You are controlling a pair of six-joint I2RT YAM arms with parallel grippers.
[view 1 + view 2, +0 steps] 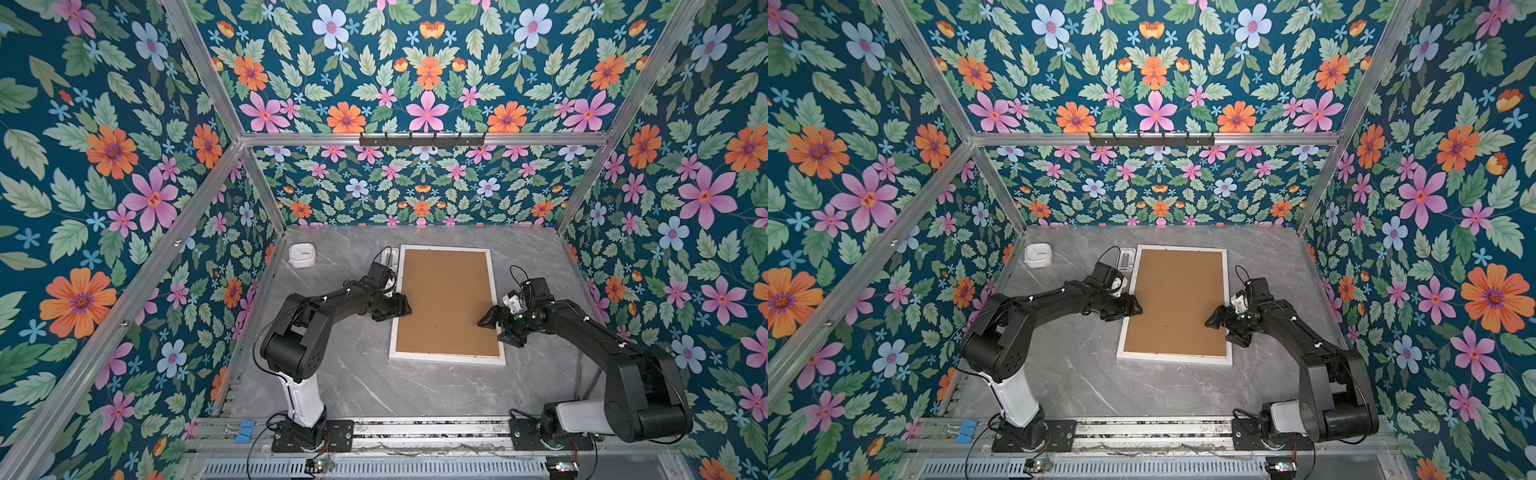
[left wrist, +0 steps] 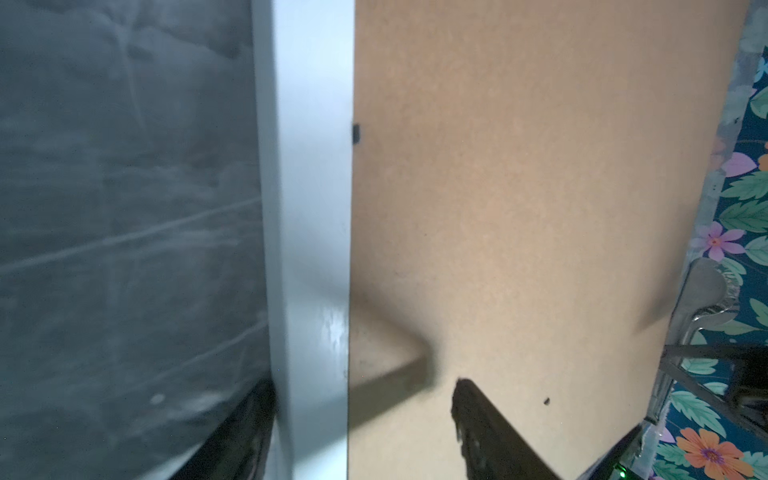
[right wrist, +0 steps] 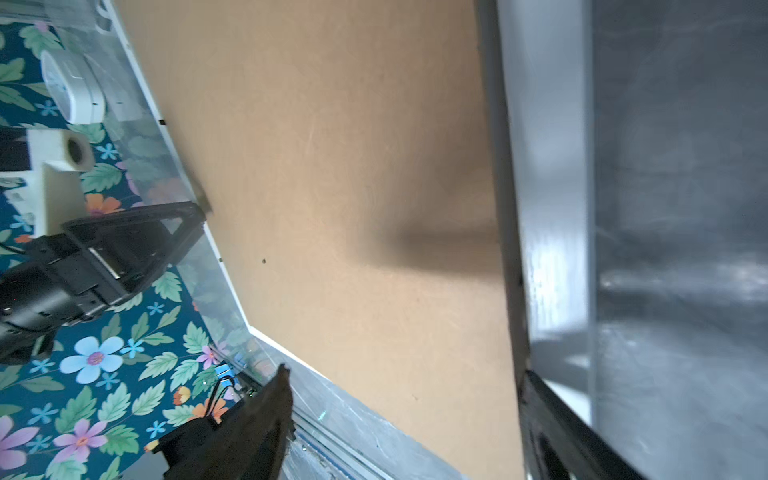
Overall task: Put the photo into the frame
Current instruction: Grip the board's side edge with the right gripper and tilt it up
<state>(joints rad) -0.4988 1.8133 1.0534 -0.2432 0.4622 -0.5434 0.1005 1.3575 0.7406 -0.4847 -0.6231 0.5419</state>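
White frame (image 1: 449, 359), lying back-up on the grey bench (image 1: 353, 382), long sides running away from the arms; a brown board (image 1: 446, 299) fills its opening. No photo shows in any view; it may sit under the board, but that cannot be told. Left pincer (image 2: 361, 388): jaws apart, astride the left rim, one finger outside it by the bench, one over the board. Right pincer (image 3: 405, 371): jaws apart likewise, astride the right rim. Small dark tab (image 2: 356, 132) at the rim's inner edge; whether it locks the board is unclear. Hazards, as judged: a lift or flip with the board unfastened would likely let board and any photo slide out; uneven closing or raising by the two arms could tilt or twist the frame; a finger bearing on the board may bow it; the narrow, smooth rim may slip from the jaws.
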